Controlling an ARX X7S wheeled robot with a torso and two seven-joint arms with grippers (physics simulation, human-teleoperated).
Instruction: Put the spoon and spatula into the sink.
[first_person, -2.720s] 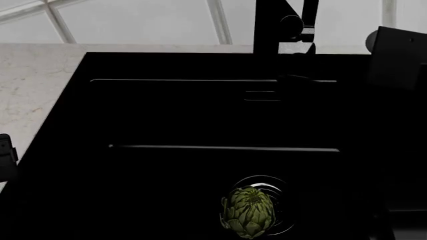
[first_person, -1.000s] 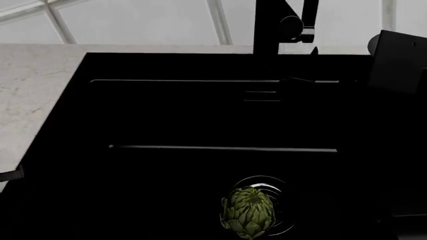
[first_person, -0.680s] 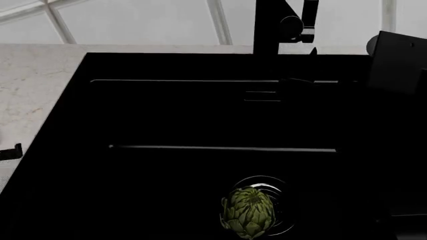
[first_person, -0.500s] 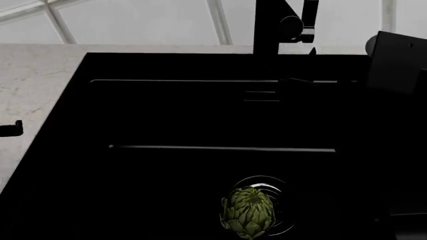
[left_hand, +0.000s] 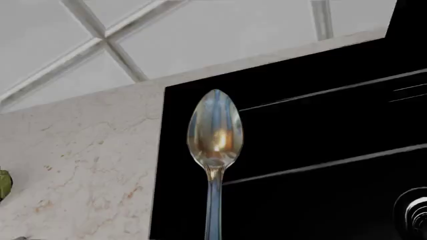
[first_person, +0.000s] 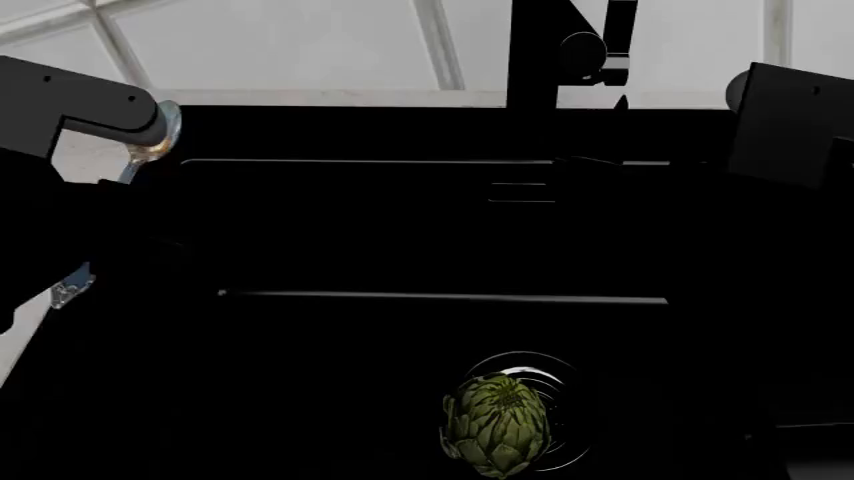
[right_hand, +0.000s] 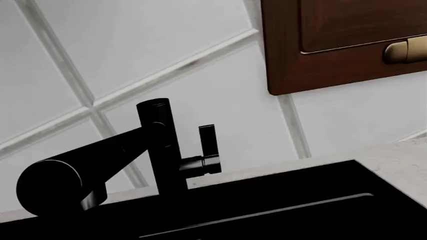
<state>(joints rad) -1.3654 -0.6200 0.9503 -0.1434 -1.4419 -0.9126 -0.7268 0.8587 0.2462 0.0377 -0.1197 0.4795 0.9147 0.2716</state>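
The spoon (left_hand: 215, 127) is a shiny silver one. It hangs bowl-first above the sink's left rim, and its thin handle runs out of the left wrist view toward my left gripper, whose fingers are hidden. In the head view my left arm (first_person: 67, 100) rises dark at the upper left, with a glint of the spoon (first_person: 144, 150) beside it. The sink (first_person: 400, 230) is a glossy black basin set in pale marble. The end block of my right arm (first_person: 794, 125) hovers at the sink's far right corner, its fingers lost against the black. The spatula is out of view.
A green artichoke (first_person: 497, 422) sits on the round metal drain (first_person: 571, 395). The tall black faucet (right_hand: 160, 150) stands at the back rim, close to my right arm. A brown wall cabinet (right_hand: 347, 45) hangs above. Marble counter (left_hand: 80, 160) lies left of the sink.
My left arm has swung up from the low left edge into the head view's upper left, bringing the spoon to the sink's left rim. My right arm has barely shifted.
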